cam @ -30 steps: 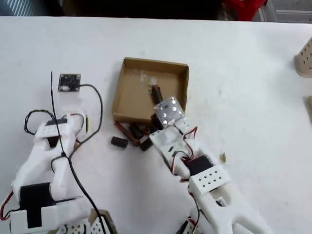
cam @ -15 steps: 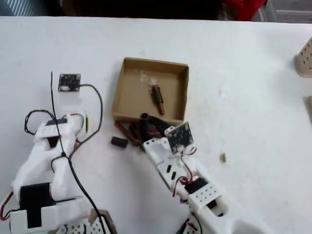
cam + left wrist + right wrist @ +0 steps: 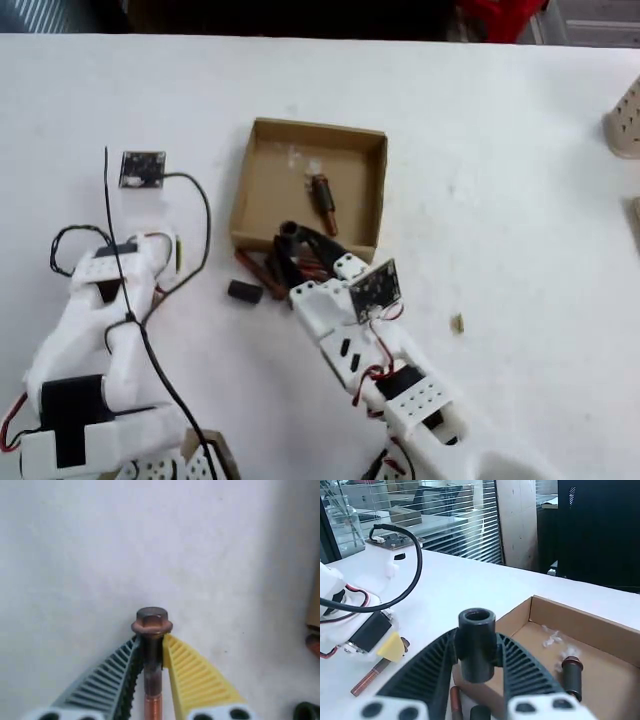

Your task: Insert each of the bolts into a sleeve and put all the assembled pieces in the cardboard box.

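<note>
My left gripper [image 3: 152, 644] is shut on a copper bolt [image 3: 152, 624], gripped just under its hex head between the grey and yellow fingers. In the high view that left gripper [image 3: 177, 254] rests on the table left of the cardboard box [image 3: 262, 180]. My right gripper [image 3: 476, 652] is shut on a black sleeve [image 3: 476, 630], held upright with its bore facing up, just in front of the cardboard box [image 3: 580, 625]. From above, the sleeve [image 3: 290, 235] sits at the box's near wall. One assembled piece [image 3: 322, 200] lies inside the box.
A loose black sleeve [image 3: 244, 291] and copper bolts [image 3: 252, 268] lie in front of the box, beside the right gripper. A small circuit board [image 3: 142, 168] with a black cable [image 3: 205, 215] sits at the left. A beige object [image 3: 625, 120] stands at the right edge.
The right arm has drawn back from the box's front edge and turned its wrist, so the black sleeve now stands upright in its fingers. The left arm has kept still.
</note>
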`<state>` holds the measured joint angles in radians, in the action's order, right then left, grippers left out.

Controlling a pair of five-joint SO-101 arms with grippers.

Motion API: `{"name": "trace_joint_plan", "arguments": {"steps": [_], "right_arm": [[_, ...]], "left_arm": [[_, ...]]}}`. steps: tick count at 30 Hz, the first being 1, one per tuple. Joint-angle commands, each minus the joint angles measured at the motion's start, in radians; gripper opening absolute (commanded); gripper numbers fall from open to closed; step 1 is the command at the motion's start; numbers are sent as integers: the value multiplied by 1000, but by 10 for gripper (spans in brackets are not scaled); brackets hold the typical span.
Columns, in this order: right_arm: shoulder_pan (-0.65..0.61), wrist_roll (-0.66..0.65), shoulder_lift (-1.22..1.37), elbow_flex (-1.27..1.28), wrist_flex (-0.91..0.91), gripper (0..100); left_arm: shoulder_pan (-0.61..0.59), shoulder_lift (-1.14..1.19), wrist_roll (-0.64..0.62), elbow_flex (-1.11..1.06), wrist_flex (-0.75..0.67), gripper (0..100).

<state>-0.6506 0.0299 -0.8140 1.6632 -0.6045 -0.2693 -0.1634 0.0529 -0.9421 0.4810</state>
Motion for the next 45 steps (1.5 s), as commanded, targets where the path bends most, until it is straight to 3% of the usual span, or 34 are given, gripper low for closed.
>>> {"name": "trace_joint_plan", "arguments": {"steps": [1,8,14,21,31,37,45], "right_arm": [[1,11,-16,-8,-30,17],[36,11,127,-83,-84,17],[51,8,499,-140,-456,17],[-21,12,854,-180,-723,17],[-139,14,1033,-68,-987,17],[-142,14,1052,-44,-1017,17],[-130,14,1052,-20,-1018,17]], "left_arm": [[-13,-48,-2,6,-31,20],[-13,-48,-2,6,-31,20],[-13,-48,-2,6,-31,20],[-8,-48,0,6,-31,20],[-12,-48,0,-9,-94,20],[-7,-58,-6,-89,-250,20],[-2,-58,-8,-124,-342,20]]}}
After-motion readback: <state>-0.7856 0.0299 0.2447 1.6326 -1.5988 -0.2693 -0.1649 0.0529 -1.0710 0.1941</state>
